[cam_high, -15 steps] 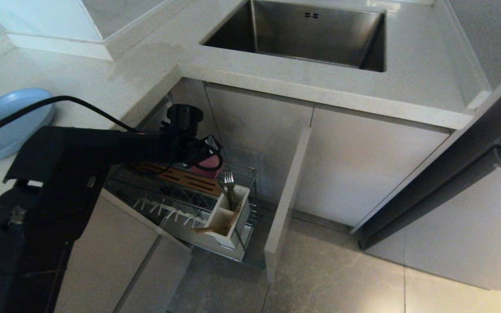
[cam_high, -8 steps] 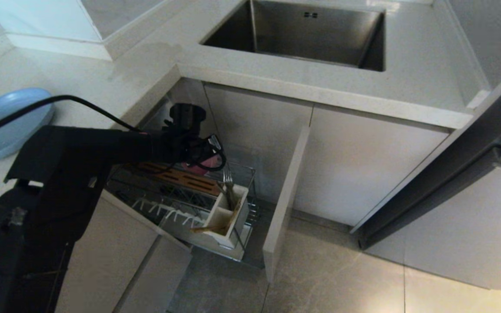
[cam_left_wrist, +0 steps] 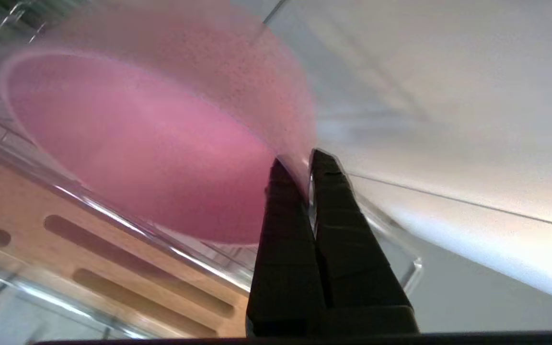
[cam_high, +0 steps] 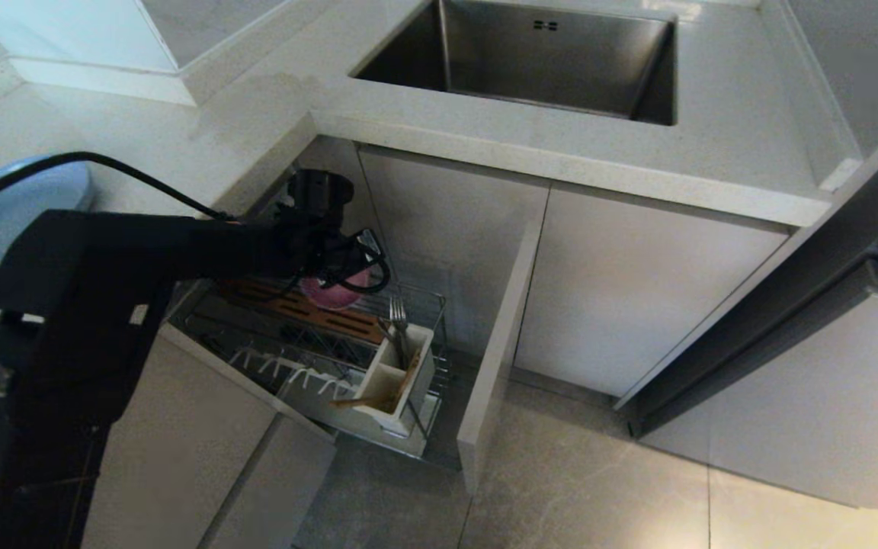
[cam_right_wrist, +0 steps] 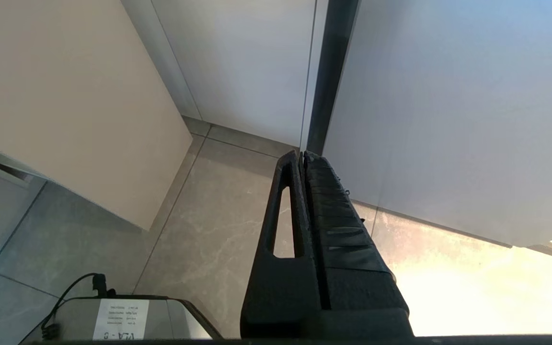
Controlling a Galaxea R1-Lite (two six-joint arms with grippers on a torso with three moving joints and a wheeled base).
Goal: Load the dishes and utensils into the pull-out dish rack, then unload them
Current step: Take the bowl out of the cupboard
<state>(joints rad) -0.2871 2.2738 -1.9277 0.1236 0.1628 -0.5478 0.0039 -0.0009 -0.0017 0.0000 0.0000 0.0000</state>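
The left hand (cam_left_wrist: 300, 165) is mostly hidden in the head view behind its own black wrist and a loop of cable, but the left wrist view shows its two fingers pinching the rim of the one pink bowl (cam_left_wrist: 151, 143), which sits tilted above the brown slotted strip (cam_left_wrist: 113, 258) at the back of the pull-out dish rack (cam_high: 424, 305). From the head view only a sliver of that bowl (cam_high: 330, 294) shows under the wrist. The one blue plate (cam_high: 8, 221) lies on the worktop (cam_high: 180, 145) at the far left, cut off by the frame edge and crossed by the arm's cable. In the white utensil box (cam_high: 397, 381), which has two compartments, one fork (cam_high: 399, 320) stands prongs up in the rear compartment; wooden chopsticks (cam_high: 378, 395) lean in the front one, too dim to count with certainty, and a spoon cannot be made out. A row of white prongs (cam_high: 286, 370) runs along the rack's near side. The right hand (cam_right_wrist: 302, 155) appears only in its own wrist view, fingers pressed together on nothing, over grey floor tiles beside cabinet panels. The steel sink (cam_high: 530, 61) sits in the worktop behind
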